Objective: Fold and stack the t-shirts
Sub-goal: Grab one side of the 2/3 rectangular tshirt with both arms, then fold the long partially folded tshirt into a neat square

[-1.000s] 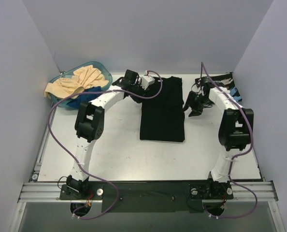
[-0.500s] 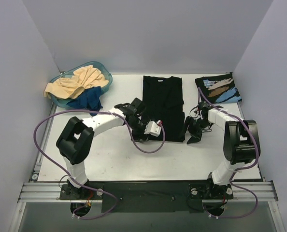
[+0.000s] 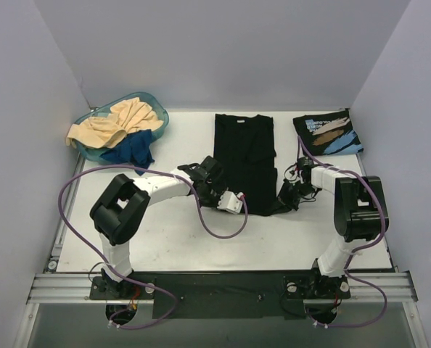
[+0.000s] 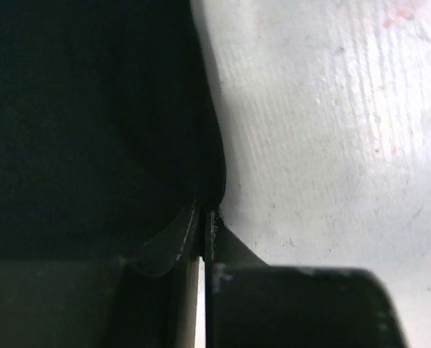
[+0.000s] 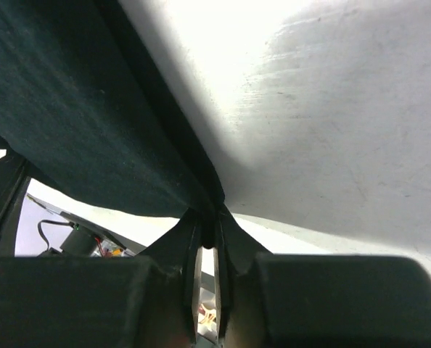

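A plain black t-shirt lies lengthwise in the middle of the table, collar at the far end. My left gripper is shut on its near left corner; the left wrist view shows the jaws pinching the black cloth. My right gripper is shut on the near right corner, and the right wrist view shows the cloth pinched between the fingertips. A folded black t-shirt with white, tan and light-blue print lies at the back right.
A translucent teal basin at the back left holds a beige shirt and a dark blue shirt that hang over its rim. Purple cables loop from both arms over the table. Walls close in the left, back and right.
Both arms came from the far end of the black shirt to its near hem. Both grippers have closed on the near corners.
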You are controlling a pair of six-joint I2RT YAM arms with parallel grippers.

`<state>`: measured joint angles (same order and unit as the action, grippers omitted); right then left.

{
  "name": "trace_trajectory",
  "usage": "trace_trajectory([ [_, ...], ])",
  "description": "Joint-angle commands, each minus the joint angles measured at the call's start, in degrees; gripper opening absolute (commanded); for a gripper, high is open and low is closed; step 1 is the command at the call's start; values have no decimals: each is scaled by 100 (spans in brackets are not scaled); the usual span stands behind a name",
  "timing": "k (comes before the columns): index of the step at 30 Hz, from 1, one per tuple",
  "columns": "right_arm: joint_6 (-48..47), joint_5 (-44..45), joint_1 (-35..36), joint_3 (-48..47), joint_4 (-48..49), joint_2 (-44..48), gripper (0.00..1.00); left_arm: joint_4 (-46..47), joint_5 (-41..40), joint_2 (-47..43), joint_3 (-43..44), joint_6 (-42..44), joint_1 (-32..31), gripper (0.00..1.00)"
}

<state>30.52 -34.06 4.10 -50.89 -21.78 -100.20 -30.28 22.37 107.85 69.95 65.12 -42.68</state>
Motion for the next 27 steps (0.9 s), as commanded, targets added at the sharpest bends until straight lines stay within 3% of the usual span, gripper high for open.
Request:
trace_trajectory([
  [1, -81, 225, -76, 1, -72, -44, 0, 172, -303, -1, -26, -26, -48, 0],
  [5, -292, 260, 3, 44, -509, 439, 0, -547, -286, -211, 273, -158, -39, 0],
  [11, -574, 313, 468, 510, -1642, 1801, 0, -2399, 442, -1134, 353, -526, -144, 0],
  [19, 286, 312, 2067, 625, -3525, 4471, 0, -4993, 1496, -2987, 273, -369, -478, 0],
  [23, 972, 322, 2876, 46, -3948, 4992, 0, -5462, 1998, -3657, 632, -807, -505, 0],
  [27, 843, 461, 2755, -604, -3887, 4765, 0, -4997, 2096, -3781, 809, -1572, -137, 0],
])
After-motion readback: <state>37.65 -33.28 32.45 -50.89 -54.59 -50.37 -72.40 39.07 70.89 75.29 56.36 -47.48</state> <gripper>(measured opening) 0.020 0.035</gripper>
